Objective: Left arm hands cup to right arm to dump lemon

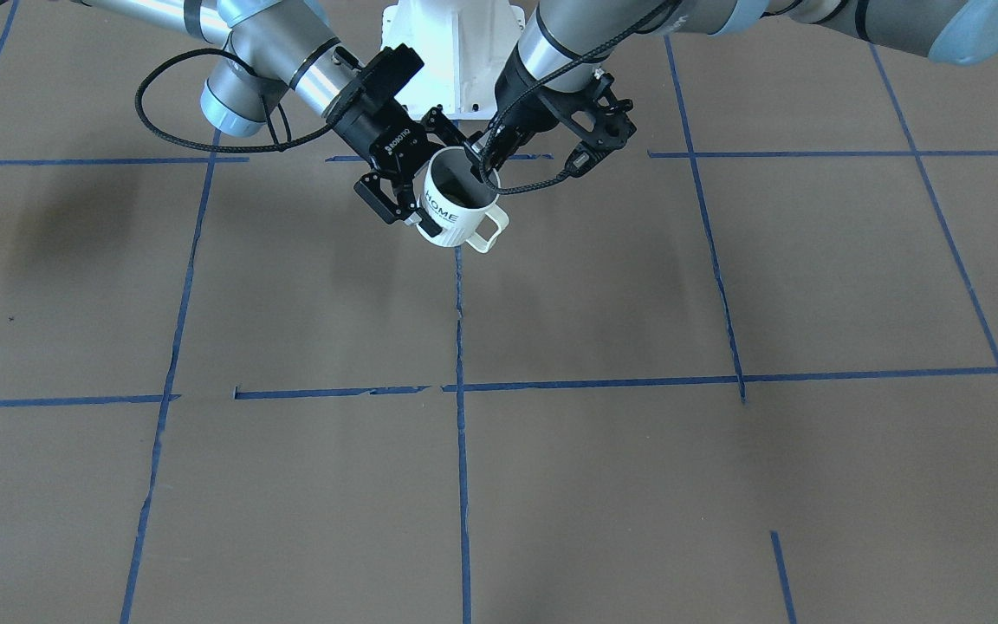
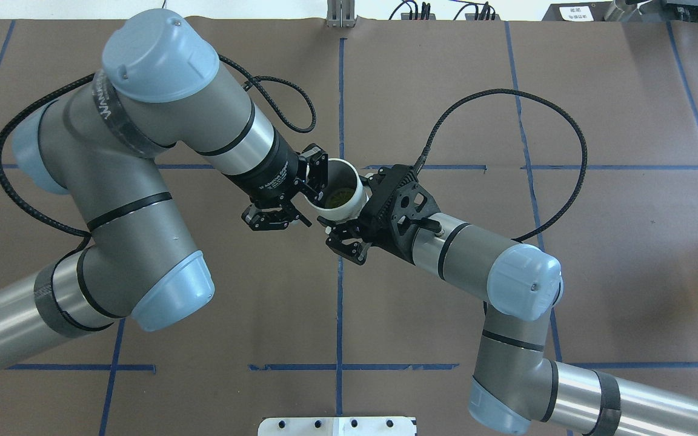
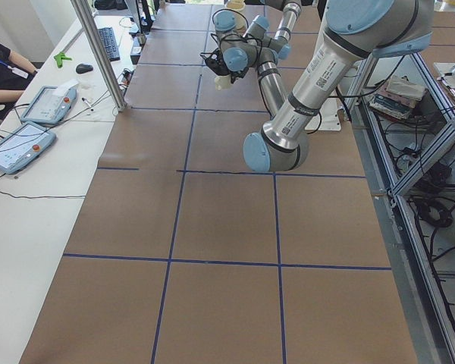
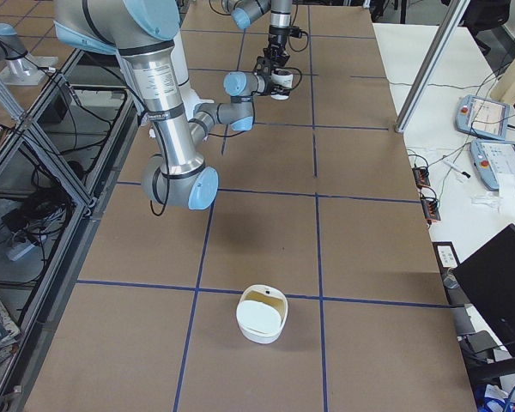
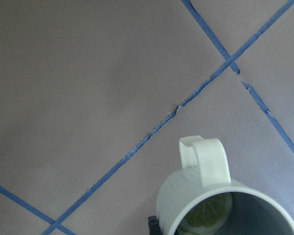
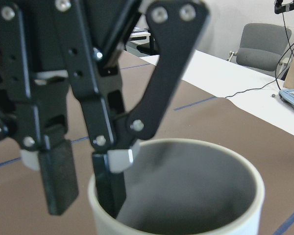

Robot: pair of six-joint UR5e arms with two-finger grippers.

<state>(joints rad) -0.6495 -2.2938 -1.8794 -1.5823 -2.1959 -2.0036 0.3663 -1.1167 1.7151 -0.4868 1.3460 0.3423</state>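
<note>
**Front-facing view.** Cup [image 1: 456,212]: aloft over the bench [image 1: 638,477] near the robot's base, tilted, mouth toward this camera, handle low. Left end effector [image 1: 483,165]: at the rim, one finger inside the mouth. Right end effector [image 1: 443,186]: fingers spread to either side of the cup's body. Whether they pressed on it could not be told. Blue tape [image 1: 462,347] crossed the bench below.

**Overhead view.** Both end effectors met at the cup over the centre line. Lemon [image 2: 338,195]: a yellow-green slice inside the cup. Status, as judged:
- Done: cup lifted and at the meeting point.
- In hand: the handover itself.
- Left: the left's release, the carry and the dump.

**Left-end view.** Cup small and far up the bench, between the two wrists. Off the bench and well apart: two pendants [image 3: 19,144], a keyboard [image 3: 110,42] and a person [image 3: 0,64] at the frame's edge.

**Right-end view.** White bowl [image 4: 259,326]: on the bench at the near end, well apart from the cup. It was possibly the place for dumping, though that was a guess.

**Left wrist view.** Cup from above, handle uppermost, lemon lying at the bottom, tape crossing underneath.

**Right wrist view.** Left end effector's fingers [image 6: 59,176] were drawn close together and pinched the rim, one pad outside the wall and one finger inside. It was judged to carry the cup. Chair [image 6: 264,46] was beyond the bench.

**Hindrance, as judged.** That inner finger occupied the mouth and would have to withdraw before any tipping.
</note>
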